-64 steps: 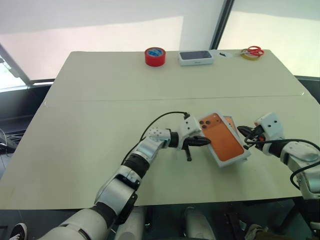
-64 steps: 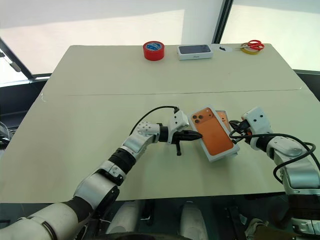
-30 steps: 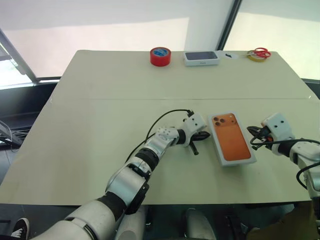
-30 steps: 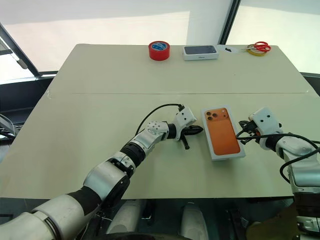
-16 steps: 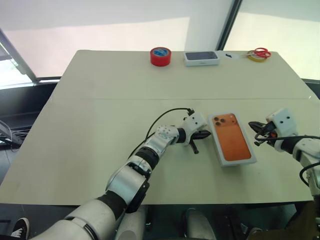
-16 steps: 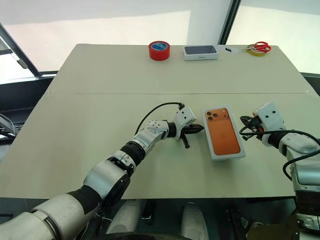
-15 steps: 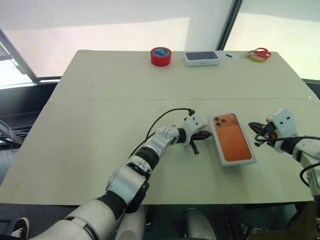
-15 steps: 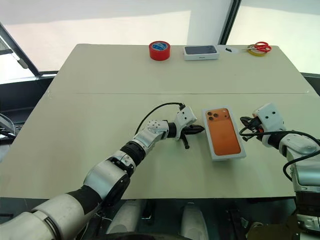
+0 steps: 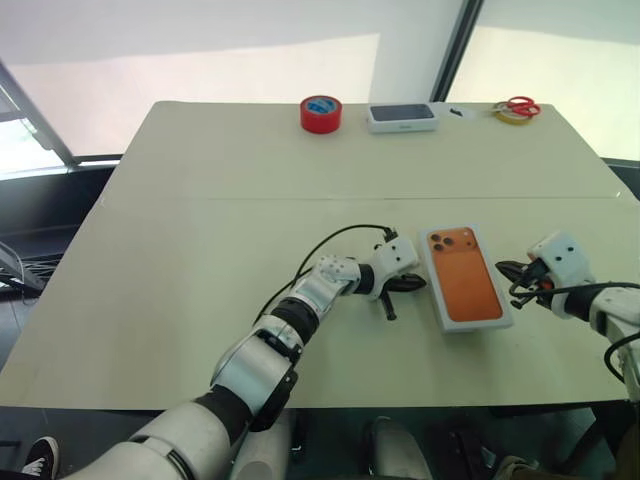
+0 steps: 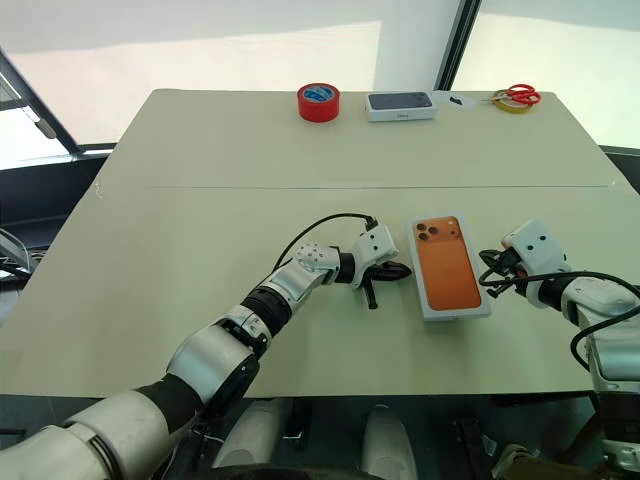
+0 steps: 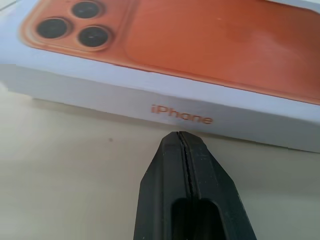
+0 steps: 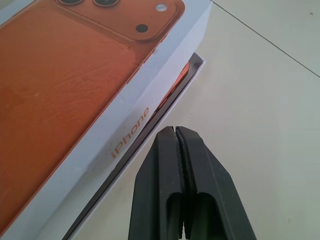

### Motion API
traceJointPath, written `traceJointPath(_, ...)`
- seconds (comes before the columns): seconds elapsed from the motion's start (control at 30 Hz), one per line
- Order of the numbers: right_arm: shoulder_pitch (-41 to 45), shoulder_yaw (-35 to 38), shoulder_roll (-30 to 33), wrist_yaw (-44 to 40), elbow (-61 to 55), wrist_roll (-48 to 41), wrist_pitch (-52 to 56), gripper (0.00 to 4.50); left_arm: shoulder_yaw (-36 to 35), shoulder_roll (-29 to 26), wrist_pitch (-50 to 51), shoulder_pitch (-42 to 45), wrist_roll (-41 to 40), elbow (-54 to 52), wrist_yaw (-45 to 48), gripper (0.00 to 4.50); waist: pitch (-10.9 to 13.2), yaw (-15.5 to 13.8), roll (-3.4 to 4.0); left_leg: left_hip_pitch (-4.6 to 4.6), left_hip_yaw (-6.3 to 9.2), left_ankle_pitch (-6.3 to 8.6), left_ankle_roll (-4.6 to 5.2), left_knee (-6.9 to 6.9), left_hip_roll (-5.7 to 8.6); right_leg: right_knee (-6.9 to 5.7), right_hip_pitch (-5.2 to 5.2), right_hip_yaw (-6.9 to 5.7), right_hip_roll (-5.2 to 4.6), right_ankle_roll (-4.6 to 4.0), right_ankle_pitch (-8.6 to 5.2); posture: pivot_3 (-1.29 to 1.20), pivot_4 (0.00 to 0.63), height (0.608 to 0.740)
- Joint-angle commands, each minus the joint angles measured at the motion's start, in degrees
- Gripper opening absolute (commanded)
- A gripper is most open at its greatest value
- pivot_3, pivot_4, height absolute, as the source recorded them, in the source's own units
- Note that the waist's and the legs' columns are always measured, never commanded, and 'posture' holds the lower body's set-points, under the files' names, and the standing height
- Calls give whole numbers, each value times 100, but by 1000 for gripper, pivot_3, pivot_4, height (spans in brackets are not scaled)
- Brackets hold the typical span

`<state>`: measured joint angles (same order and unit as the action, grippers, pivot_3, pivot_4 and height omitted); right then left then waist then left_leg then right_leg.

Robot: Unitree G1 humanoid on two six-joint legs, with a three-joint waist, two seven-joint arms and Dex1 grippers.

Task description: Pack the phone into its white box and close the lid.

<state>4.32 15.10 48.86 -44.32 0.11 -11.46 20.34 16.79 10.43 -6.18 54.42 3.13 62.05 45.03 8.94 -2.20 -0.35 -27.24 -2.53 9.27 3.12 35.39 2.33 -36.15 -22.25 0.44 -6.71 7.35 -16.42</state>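
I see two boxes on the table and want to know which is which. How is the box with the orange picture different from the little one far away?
The lid shows an orange phone picture on top; the white box with a dark top is dark on top. The lid lies near, between the left tool and right tool; the dark-topped box sits at the table's far edge beside the red tape roll. The lid runs lengthwise away from the robot; the other lies crosswise. Both have white sides.

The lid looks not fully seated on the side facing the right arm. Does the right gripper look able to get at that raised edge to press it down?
Probably yes. The right gripper, fingers shut, sits just beside the white cardboard lid with the orange phone print, with bare table between them. The lid's edge overhangs the white box, uncovered.
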Motion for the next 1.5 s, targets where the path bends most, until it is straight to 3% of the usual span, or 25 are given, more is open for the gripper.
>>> traceJointPath(0.03, 14, -18, 96, 67, -203, 143, -134, 51, -144, 418, -153, 194, -65, 36, -134, 0, 0, 0, 0, 0, 0, 0, 0, 0, 0, 0, 0, 0, 0, 1, 0, 0, 150, 738)
traceJointPath(0.4, 645, -224, 108, 435, 260, 598, -413, 51, -256, 572, -247, 360, -26, 246, -329, 0, 0, -17, 0, -1, 0, 0, 0, 0, 0, -1, -6, -1, 1, 4, 2, 0, 150, 738)
traceJointPath(0.67, 90, 255, 499, -662, -222, -248, 87, 51, -124, 351, 74, 124, -106, -126, 739, 0, 0, -6, 0, -12, -2, 1, 0, -2, 1, 0, 7, -4, 1, 5, 3, 0, 150, 738)
traceJointPath(0.87, -269, 385, 786, -1170, -248, -432, 164, 51, -139, 558, 63, 28, -36, -37, 616, 0, 0, 4, 1, -11, -2, 0, 0, 5, 0, -2, 7, -3, 0, 6, 3, 0, 150, 738)
traceJointPath(1.5, 255, 176, 628, -827, -278, -506, 334, 51, -337, 781, 113, 296, -289, -27, 260, 0, 0, -6, 0, -10, -1, 1, 1, 7, -1, -1, 0, -3, -2, 10, 5, 0, 150, 738)
